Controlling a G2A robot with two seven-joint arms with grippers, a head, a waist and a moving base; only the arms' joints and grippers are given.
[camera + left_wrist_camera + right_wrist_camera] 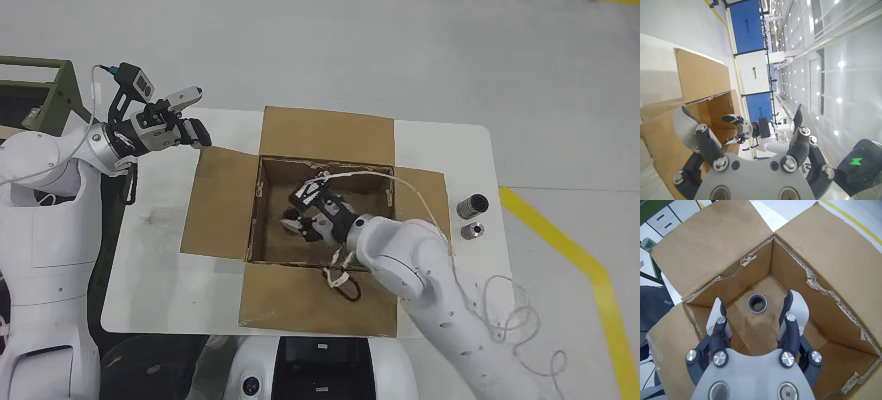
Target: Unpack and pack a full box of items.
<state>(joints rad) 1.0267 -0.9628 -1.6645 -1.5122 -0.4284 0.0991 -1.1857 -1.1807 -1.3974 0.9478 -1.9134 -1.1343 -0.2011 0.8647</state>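
Observation:
An open cardboard box stands in the middle of the white table with its flaps folded out. My right gripper hangs inside the box, open and holding nothing. On the box floor beyond its fingertips stands one dark cylinder with a silver rim, upright, near a corner. Two more such cylinders stand on the table to the right of the box. My left gripper is held open and empty in the air above the table's far left corner. In the left wrist view the right gripper shows at the box.
A dark green cabinet stands off the table's far left corner. A yellow floor line runs to the right. A white cable loops from the right arm over the box. Bare table lies left of the box.

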